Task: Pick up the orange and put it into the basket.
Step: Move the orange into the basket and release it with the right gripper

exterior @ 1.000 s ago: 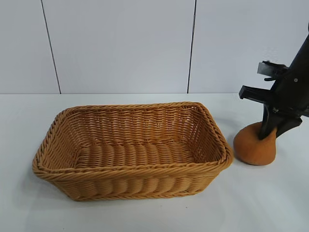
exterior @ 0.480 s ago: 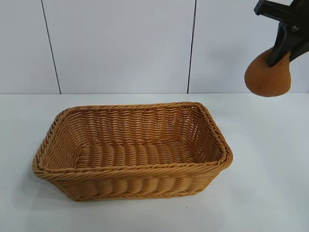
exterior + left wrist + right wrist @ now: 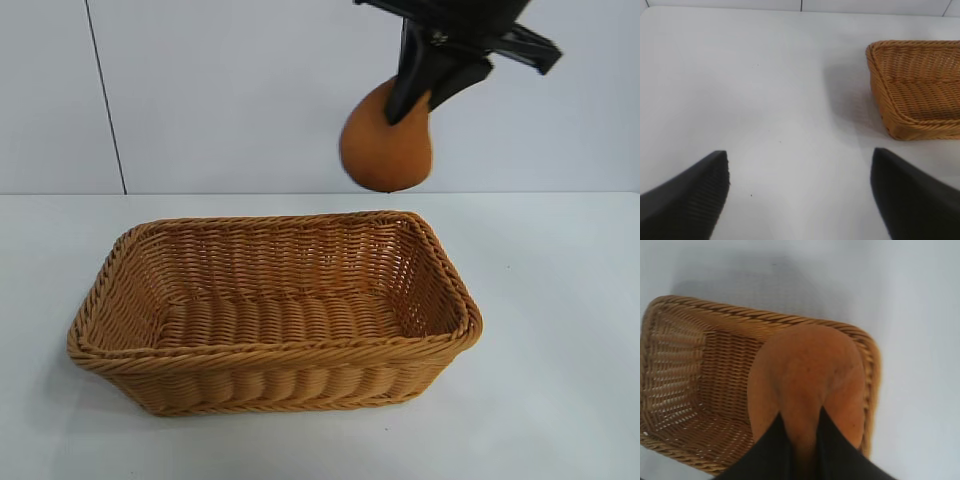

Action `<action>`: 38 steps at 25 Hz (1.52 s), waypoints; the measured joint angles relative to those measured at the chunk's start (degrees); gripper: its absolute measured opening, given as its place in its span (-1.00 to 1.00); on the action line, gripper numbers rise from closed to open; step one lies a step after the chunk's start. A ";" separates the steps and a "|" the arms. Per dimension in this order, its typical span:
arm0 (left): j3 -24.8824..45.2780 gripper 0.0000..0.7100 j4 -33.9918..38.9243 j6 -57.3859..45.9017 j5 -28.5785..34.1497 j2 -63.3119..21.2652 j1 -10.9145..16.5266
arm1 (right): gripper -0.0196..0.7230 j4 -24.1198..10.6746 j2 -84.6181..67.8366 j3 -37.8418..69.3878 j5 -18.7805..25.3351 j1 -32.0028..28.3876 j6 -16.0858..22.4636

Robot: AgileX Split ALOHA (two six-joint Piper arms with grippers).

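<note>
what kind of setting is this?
Likely a lab test bench: plain white table, bare panelled wall, and only a basket and an orange pinched by the right gripper.

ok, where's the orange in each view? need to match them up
Exterior view: orange hangs top centre-right, pinched at its top by the right hand, above the basket's far right end.
Left wrist view: not in it; only a basket corner shows.
Right wrist view: orange fills the centre, over the basket.
Shared landmark: the basket's braided rim.
</note>
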 joint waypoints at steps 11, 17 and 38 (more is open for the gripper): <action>0.00 0.57 0.00 0.00 0.00 0.00 0.00 | -0.87 -0.33 13.20 0.00 -7.07 9.37 1.59; 0.00 0.57 0.00 0.00 0.00 0.00 0.00 | -0.87 -1.37 19.41 0.00 -10.17 9.31 1.70; 0.00 0.57 0.00 0.00 0.00 0.00 0.00 | 0.61 -17.97 15.11 -24.54 15.48 8.66 8.57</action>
